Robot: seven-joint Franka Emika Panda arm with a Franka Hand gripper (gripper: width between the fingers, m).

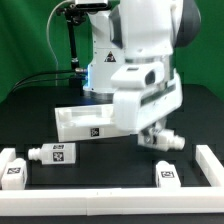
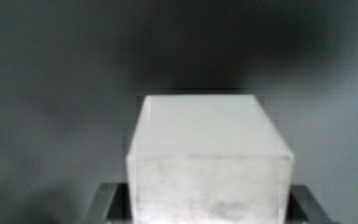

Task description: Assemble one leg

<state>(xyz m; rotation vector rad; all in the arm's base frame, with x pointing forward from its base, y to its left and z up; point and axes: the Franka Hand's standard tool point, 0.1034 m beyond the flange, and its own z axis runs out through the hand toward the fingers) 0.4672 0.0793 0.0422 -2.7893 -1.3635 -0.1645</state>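
Observation:
My gripper [image 1: 158,133] is shut on a white square-section leg [image 1: 170,141], which sticks out of it at a tilt just above the table, by the right end of the large flat white panel [image 1: 80,121]. In the wrist view the leg [image 2: 208,140] fills the middle as a white block. The gripper [image 2: 208,208] clamps it, with dark fingers [image 2: 119,203] showing on either side. Another leg [image 1: 55,153] with a black-and-white tag lies in front of the panel on the exterior view's left. A third [image 1: 13,170] lies at the far left and one more [image 1: 165,176] at the front right.
A low white border rail [image 1: 100,207] runs along the front and up the exterior view's right [image 1: 211,165]. The robot's bulky white arm [image 1: 140,50] hangs over the panel's right part. Green backdrop behind.

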